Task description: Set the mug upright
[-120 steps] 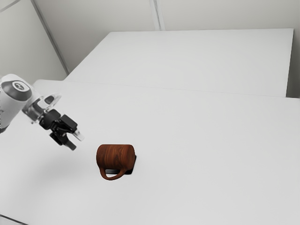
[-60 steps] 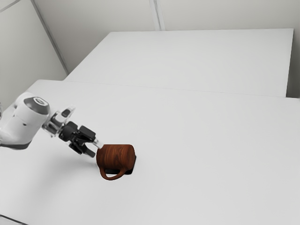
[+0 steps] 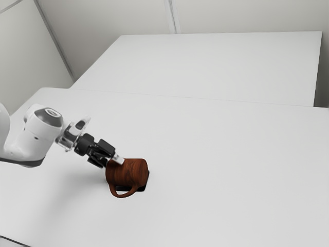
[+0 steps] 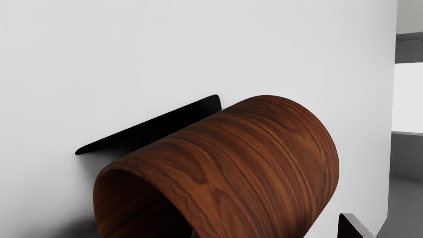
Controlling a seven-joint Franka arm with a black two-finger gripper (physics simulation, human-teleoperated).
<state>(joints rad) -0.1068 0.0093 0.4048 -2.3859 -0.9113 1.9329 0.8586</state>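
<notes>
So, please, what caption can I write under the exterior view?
Robot hand at the mouth of a brown mug lying sideways on a white table.

Plain room: pale walls (image 3: 128,18), white table (image 3: 231,170)

The arm (image 3: 37,135) is rounded, white and grey — its 2-fingered gripper (image 3: 112,163) black.
</notes>
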